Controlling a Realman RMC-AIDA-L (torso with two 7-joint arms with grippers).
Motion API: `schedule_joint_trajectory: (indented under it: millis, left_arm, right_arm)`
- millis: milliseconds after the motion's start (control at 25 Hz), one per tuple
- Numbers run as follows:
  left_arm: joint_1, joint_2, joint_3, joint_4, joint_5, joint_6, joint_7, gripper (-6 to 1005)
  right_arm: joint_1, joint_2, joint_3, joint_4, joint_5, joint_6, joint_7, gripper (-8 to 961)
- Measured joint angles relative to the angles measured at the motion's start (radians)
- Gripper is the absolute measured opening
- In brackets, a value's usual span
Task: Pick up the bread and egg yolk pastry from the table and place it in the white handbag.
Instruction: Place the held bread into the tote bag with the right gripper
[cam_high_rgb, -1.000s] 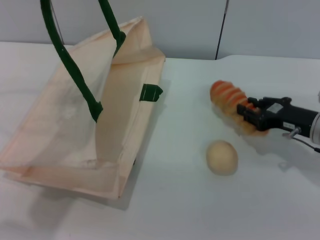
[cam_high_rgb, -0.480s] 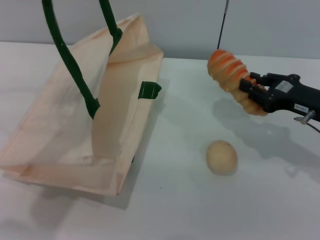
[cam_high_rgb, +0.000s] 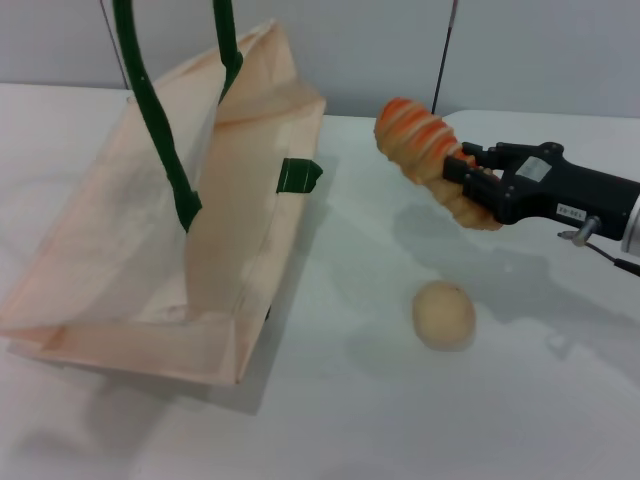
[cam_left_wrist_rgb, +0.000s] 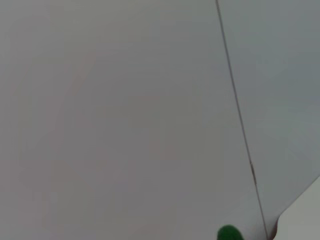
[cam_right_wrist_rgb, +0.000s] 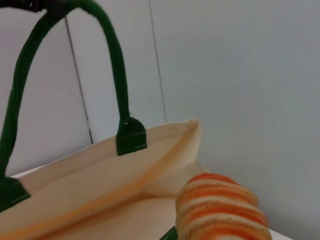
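One bread (cam_high_rgb: 432, 153), one pastry (cam_high_rgb: 444, 314), one bag (cam_high_rgb: 160, 270) with two green handles (cam_high_rgb: 150, 110). Right hand (cam_high_rgb: 468, 184) is clamped on the bread, up off the table (cam_high_rgb: 400, 420), right of the bag. Pastry sits on the table below the bread. The hand's white label (cam_high_rgb: 529, 170) is unreadable. Left hand isn't visible.

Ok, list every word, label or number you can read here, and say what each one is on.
Nothing is legible.
Right gripper, shut on the bread: two pale stickers on its black body, print too small to read.
White handbag: green tab, no lettering visible.
Egg yolk pastry: unmarked.
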Motion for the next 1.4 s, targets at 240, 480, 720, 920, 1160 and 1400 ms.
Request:
schedule_joint_trajectory:
  millis: [240, 480, 720, 920, 1160, 1400]
  left_arm:
    - [-0.016, 0.001, 0.015, 0.000, 0.000, 0.011, 0.000, 116]
    - [-0.033, 0.000, 0.028, 0.001, -0.001, 0.013, 0.000, 116]
    - [-0.036, -0.001, 0.044, 0.002, -0.003, 0.021, 0.000, 116]
    - [-0.037, -0.001, 0.049, 0.002, -0.010, 0.024, 0.000, 116]
    - [-0.043, -0.001, 0.053, 0.001, -0.011, 0.026, 0.000, 116]
    - [-0.046, -0.002, 0.078, 0.000, -0.011, 0.042, 0.000, 116]
  right_arm:
    - [0.000, 0.001, -0.001, -0.016, -0.018, 0.005, 0.000, 255]
    - [0.001, 0.001, -0.001, -0.022, -0.019, 0.021, 0.001, 256]
    - [-0.005, 0.001, -0.001, -0.083, -0.054, 0.058, 0.007, 246]
    - [-0.012, 0.003, 0.017, -0.149, -0.102, 0.096, 0.018, 238]
    - [-0.022, 0.004, 0.055, -0.263, -0.192, 0.196, 0.040, 239]
    - [-0.041, 0.004, 0.060, -0.355, -0.236, 0.246, 0.073, 234]
